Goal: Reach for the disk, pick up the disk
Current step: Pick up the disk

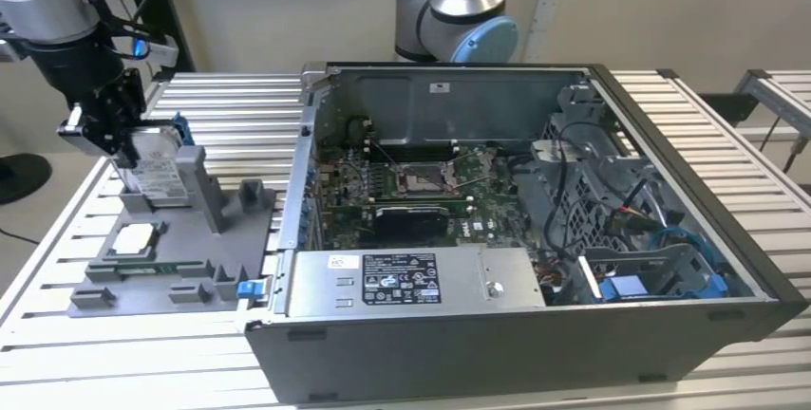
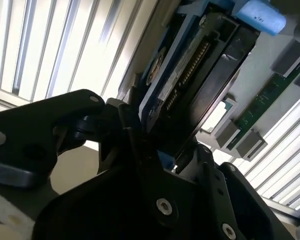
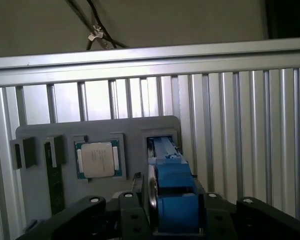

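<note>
Exterior view: the disk (image 1: 159, 182) is clamped by the closed pincer (image 1: 124, 156); reaching is done, lifting from the grey holder (image 1: 209, 206) seemingly is not.

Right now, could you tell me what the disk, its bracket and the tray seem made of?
The disk: bare silvery metal, paper-like white label. Its bracket: blue plastic, probably, matte and moulded. The tray: grey plastic, seemingly, dull and uniform.

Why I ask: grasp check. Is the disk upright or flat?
Upright: the disk stands on edge in the grey holder, gripper clamped on its top.
</note>
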Robot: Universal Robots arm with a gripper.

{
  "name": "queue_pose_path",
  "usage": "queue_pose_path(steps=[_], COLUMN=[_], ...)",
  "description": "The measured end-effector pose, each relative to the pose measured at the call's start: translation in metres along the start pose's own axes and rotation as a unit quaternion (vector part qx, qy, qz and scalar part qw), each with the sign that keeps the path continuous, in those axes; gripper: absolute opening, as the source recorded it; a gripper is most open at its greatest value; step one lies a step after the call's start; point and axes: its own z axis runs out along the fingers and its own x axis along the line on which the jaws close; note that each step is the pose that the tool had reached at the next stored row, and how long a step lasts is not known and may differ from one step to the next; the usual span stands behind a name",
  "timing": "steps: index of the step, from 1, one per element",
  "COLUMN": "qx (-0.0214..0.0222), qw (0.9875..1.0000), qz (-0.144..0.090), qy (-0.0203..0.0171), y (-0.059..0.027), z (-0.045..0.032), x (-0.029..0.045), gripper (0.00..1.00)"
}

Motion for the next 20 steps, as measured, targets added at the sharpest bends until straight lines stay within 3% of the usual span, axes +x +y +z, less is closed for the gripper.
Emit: queue_pose_path(steps=[20], qx=[-0.0001], qw=[1.0], qz=[0.0], qy=[-0.0006], y=[0.0], z=[0.0], x=[0.0], gripper=[0.0])
